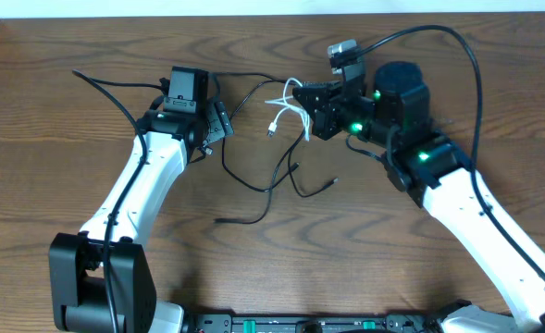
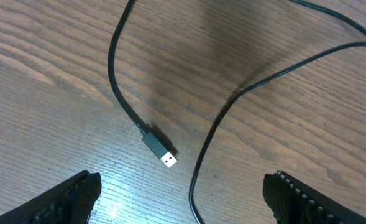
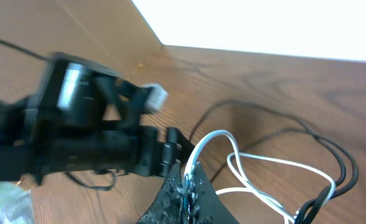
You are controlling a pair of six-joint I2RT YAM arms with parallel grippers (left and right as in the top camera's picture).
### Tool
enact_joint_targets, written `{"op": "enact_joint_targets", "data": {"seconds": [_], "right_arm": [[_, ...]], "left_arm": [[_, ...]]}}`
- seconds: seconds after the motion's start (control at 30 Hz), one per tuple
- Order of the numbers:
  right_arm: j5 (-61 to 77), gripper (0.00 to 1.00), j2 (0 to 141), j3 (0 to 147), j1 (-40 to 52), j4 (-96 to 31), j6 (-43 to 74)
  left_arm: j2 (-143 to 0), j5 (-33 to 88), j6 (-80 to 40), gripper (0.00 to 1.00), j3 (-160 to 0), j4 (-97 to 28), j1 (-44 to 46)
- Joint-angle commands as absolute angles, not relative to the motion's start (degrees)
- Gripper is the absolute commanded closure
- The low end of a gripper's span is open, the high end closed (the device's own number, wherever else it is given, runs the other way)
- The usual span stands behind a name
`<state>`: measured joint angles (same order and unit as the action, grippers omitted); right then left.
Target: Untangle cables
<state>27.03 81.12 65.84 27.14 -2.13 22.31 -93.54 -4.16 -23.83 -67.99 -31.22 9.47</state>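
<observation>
The white cable (image 1: 286, 109) hangs looped above the table. My right gripper (image 1: 306, 100) is shut on it; in the right wrist view the white cable (image 3: 257, 163) rises from between the closed jaws (image 3: 186, 186). The black cable (image 1: 267, 180) sprawls over the table's middle, its strands running under the white loops. My left gripper (image 1: 218, 125) is open just left of the tangle. In the left wrist view its jaws (image 2: 181, 196) stand wide apart above a strand of the black cable (image 2: 217, 134) and its USB plug (image 2: 160, 148).
Thicker black wires (image 1: 439, 37) run along both arms. The left arm (image 3: 83, 137) fills the left of the right wrist view. The table's back edge (image 1: 272, 14) meets a white wall.
</observation>
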Motion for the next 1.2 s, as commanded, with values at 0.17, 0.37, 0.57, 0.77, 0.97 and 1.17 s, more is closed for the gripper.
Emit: {"op": "enact_joint_targets", "data": {"seconds": [0.17, 0.37, 0.57, 0.77, 0.97, 1.17], "right_arm": [[12.19, 0.99, 81.10, 66.74, 28.60, -12.71, 22.70], [19.59, 0.99, 86.50, 66.72, 32.10, -16.21, 22.04], [24.34, 0.74, 91.57, 66.72, 36.71, -16.08, 14.17], [14.59, 0.47, 92.23, 66.76, 36.58, -15.66, 15.90], [11.44, 0.56, 92.27, 66.74, 30.55, -17.61, 24.05], [11.49, 0.58, 93.43, 66.74, 23.90, -21.82, 29.50]], "left_arm": [[-93.78, -5.82, -24.29, 0.12, -68.47, -31.62, 9.21], [-93.78, -5.87, -24.29, 0.12, -68.47, -31.66, 9.21], [-93.78, -10.22, -24.27, 0.12, -68.47, -32.08, 9.17], [-93.78, -9.47, -24.29, 0.12, -68.47, -32.05, 9.17], [-93.78, 0.71, -18.17, 0.10, -68.47, -30.28, 9.19], [-94.11, 10.09, -13.74, 0.28, -68.47, -28.88, 9.34]]}}
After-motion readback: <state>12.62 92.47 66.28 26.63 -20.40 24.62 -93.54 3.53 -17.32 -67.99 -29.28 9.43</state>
